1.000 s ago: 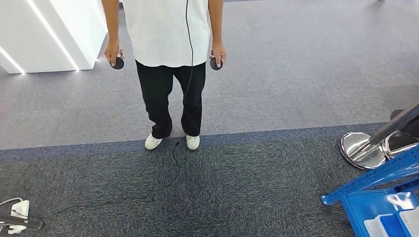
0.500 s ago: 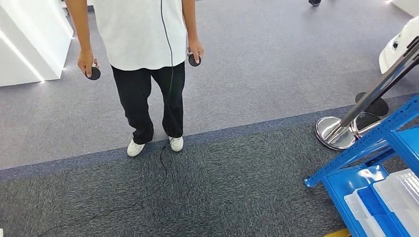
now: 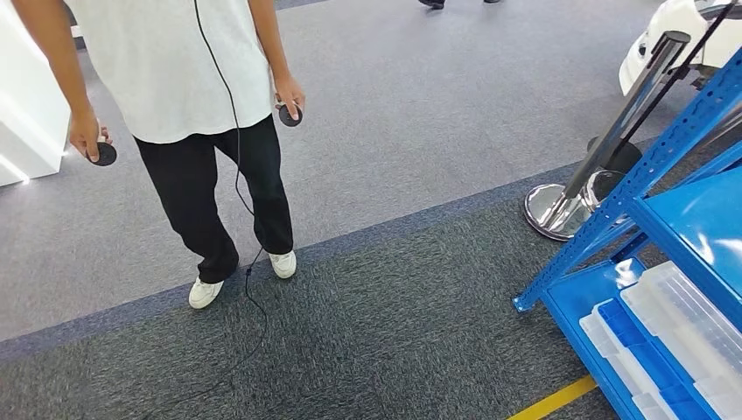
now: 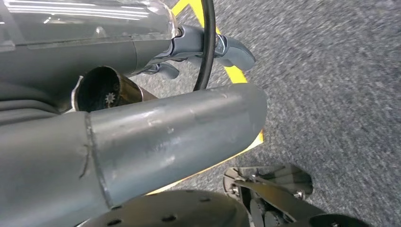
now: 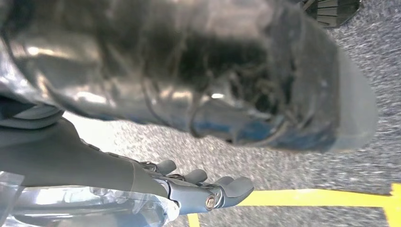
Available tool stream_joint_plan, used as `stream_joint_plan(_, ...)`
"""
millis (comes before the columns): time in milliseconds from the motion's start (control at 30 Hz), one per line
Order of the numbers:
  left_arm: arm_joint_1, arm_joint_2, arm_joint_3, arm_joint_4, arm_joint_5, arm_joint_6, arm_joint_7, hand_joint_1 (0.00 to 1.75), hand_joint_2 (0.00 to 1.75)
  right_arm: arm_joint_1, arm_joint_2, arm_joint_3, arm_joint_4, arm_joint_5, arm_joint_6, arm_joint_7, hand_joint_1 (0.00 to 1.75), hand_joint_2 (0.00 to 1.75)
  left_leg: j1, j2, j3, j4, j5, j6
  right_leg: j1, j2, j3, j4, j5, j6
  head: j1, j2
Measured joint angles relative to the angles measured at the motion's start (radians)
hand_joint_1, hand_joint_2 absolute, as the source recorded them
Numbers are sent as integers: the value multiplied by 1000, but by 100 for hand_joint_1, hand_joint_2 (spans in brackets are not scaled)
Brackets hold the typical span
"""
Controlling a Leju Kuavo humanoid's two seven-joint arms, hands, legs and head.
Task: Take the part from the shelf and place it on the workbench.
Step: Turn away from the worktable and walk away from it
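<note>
The blue shelf (image 3: 665,219) is seen at the right of the frame, its clear boxes (image 3: 674,341) low; no part can be told. Left hand (image 4: 208,47) and right hand (image 5: 208,189) hang, holding nothing, fingers loosely extended.

Bright, even overhead light in the head view; soft short shadows under the person (image 3: 188,131). Glare on the chrome stand base (image 3: 560,213) and blue shelf (image 3: 696,214). Slight motion blur across carpet (image 3: 411,332). Wrist views dimmer, smeared, out of focus up close; specular streaks on thumb (image 4: 175,132).
</note>
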Motion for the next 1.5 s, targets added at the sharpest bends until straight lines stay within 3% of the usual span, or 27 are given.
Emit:
stream_joint_plan(67, 0, 2, 4, 0, 10, 5, 0, 0, 0, -1, 0, -1, 0, 2, 2, 8, 0, 0, -1, -38, 57, -141, 69, 10, 0, 22, 1, 1, 0, 2, 0, 0)
stream_joint_plan(100, 0, 2, 7, 0, 15, 6, 0, 0, 0, -2, 1, -1, 0, 5, 3, 11, 0, 0, -1, -54, 75, -187, 85, 14, 0, 31, -1, 2, 0, 6, 0, 0)
stream_joint_plan(133, -1, 3, 10, 0, 18, 7, -1, 0, 0, -2, 1, -1, 0, 7, 5, 14, 0, 0, -3, -65, 84, -210, 90, 16, 0, 40, -4, 3, 1, 11, 0, 0)
stream_joint_plan(200, -3, 4, 15, 0, 21, 7, -3, 0, 0, 1, 1, -1, 0, 13, 8, 21, 0, 0, -3, -52, 88, -218, 92, 21, -1, 55, -8, 0, 5, 25, 0, 0)
stream_joint_plan(267, -5, 5, 18, 0, 19, 5, -10, 0, 0, 4, 0, -1, 0, 15, 7, 22, 0, 0, 0, -32, 94, -231, 101, 35, 0, 28, -18, 20, -11, 34, 1, 0)
stream_joint_plan(300, -5, 5, 18, 0, 15, 2, -13, 0, 0, 3, 0, -2, 0, 15, 5, 20, 0, 0, 2, -21, 95, -237, 105, 42, 1, 5, -35, 57, -35, 37, 1, 0)
stream_joint_plan(333, -4, 4, 18, 0, 10, 0, -16, 0, 0, 2, 0, -2, 0, 15, 4, 17, 0, 0, 0, -9, 96, -239, 107, 46, 1, -20, -62, 114, -68, 38, 1, 0)
stream_joint_plan(400, -2, 2, 18, 0, 4, -4, -18, 0, 0, -1, 0, -2, 0, 16, 3, 12, 0, 0, -2, 15, 94, -239, 105, 49, -2, -39, -125, 244, -124, 45, 1, 0)
stream_joint_plan(433, -2, 1, 18, 0, 2, -4, -19, 0, 0, -2, -1, -2, 0, 16, 3, 12, 0, 0, -3, 28, 94, -238, 104, 49, -4, -42, -141, 276, -129, 48, 1, 0)
stream_joint_plan(467, -3, 0, 18, 0, 1, -5, -21, 0, 0, -1, -1, -2, 0, 16, 3, 12, 0, 0, -3, 38, 95, -238, 103, 48, -6, -46, -137, 271, -114, 51, 1, 0)
stream_joint_plan(533, -5, -4, 18, 0, -2, -6, -20, 0, 0, 0, -4, -3, 0, 16, 2, 12, 0, 0, -2, 56, 98, -235, 98, 43, -10, -66, -73, 152, -50, 52, 1, 0)
stream_joint_plan(600, -5, -7, 18, 0, -4, -6, -17, 0, 0, -2, -6, -3, 0, 16, 1, 12, 0, 0, -6, 71, 101, -228, 89, 31, -5, -93, -12, 35, -10, 44, 1, 0)
stream_joint_plan(633, -6, -8, 18, 0, -4, -6, -15, 0, 0, -3, -7, -3, 0, 16, 1, 12, 0, 0, -9, 77, 102, -225, 85, 25, -2, -99, 1, 7, -4, 38, 1, 0)
stream_joint_plan(700, -9, -9, 18, 0, -4, -7, -14, 0, 0, -3, -7, -3, 0, 16, 0, 12, 0, 0, -10, 90, 107, -226, 82, 13, 1, -85, -2, 3, -6, 25, 1, 0)
stream_joint_plan(767, -12, -10, 18, 0, -5, -7, -13, 0, 0, -1, -7, -3, 0, 16, 0, 12, 0, 0, -6, 79, 108, -210, 66, 2, -3, -71, 0, -2, -1, 13, 1, 0)
stream_joint_plan(800, -12, -10, 18, 0, -6, -7, -12, 0, 0, -2, -7, -3, 0, 16, 0, 12, 0, 0, -4, 61, 95, -177, 42, -2, -6, -63, 1, -5, 1, 6, 0, 0)
stream_joint_plan(900, -9, -10, 18, 0, -6, -8, -7, 0, 0, -4, -8, -4, 0, 16, 1, 10, 0, 0, 0, 11, 7, 16, -55, -11, -6, -38, -2, -4, 4, -3, 0, 0)
stream_joint_plan(933, -7, -10, 19, 0, -4, -8, -4, 0, 0, -4, -8, -4, 0, 16, 1, 9, 0, 0, 1, 8, -15, 58, -63, -12, -4, -27, -3, -3, 4, -3, 0, 0)
stream_joint_plan(967, -6, -9, 19, 0, -3, -8, -2, 0, 0, -4, -8, -5, 0, 16, 2, 8, 0, 0, 1, 7, -19, 61, -49, -11, -4, -16, -4, -1, 4, -3, 0, 0)
stream_joint_plan(1033, -5, -9, 19, 0, -1, -7, 3, 0, 0, -4, -8, -8, 0, 16, 2, 8, 0, 0, 1, -5, 22, -39, 23, -5, -3, 7, -3, 2, 4, -2, 0, 0)
stream_joint_plan(1100, -4, -7, 20, 0, 0, -7, 7, 0, 0, -4, -7, -9, 0, 17, 2, 8, 0, 0, 0, -39, 76, -165, 74, 4, -2, 27, -5, 5, 4, 2, 0, 0)
stream_joint_plan(1167, -5, -6, 22, 0, 4, -7, 9, 0, 0, -3, -6, -10, 0, 18, 2, 9, 0, 0, -2, -55, 93, -213, 81, 10, -3, 44, -11, 6, 7, 13, 0, 0)
stream_joint_plan(1300, -7, -6, 24, 0, 7, -6, 5, 0, 0, 1, -6, -10, 0, 22, 4, 11, 0, 0, -6, -43, 95, -216, 85, 16, -6, 58, -13, 0, 13, 27, -1, 0)
stream_joint_plan(1367, -7, -6, 25, 0, 8, -6, 0, 0, 0, 2, -6, -10, 0, 25, 6, 12, 0, 0, -1, -20, 98, -232, 97, 31, -3, 16, -46, 69, -34, 33, 2, 0)
stream_joint_plan(1433, -5, -7, 27, 0, 9, -5, -4, 0, 0, 1, -6, -10, 0, 29, 8, 14, 0, 0, 3, 15, 98, -245, 107, 45, -2, -34, -111, 209, -110, 40, 4, 0)
stream_joint_plan(1467, -3, -7, 27, 0, 9, -5, -5, 0, 0, 1, -6, -10, 0, 29, 8, 14, 0, 0, 2, 27, 97, -244, 106, 45, -3, -41, -134, 259, -126, 44, 4, 0)
stream_joint_plan(1500, -2, -7, 28, 0, 9, -5, -5, 0, 0, 1, -6, -10, 0, 30, 8, 14, 0, 0, 1, 38, 96, -243, 105, 44, -5, -45, -140, 275, -124, 46, 4, 0)
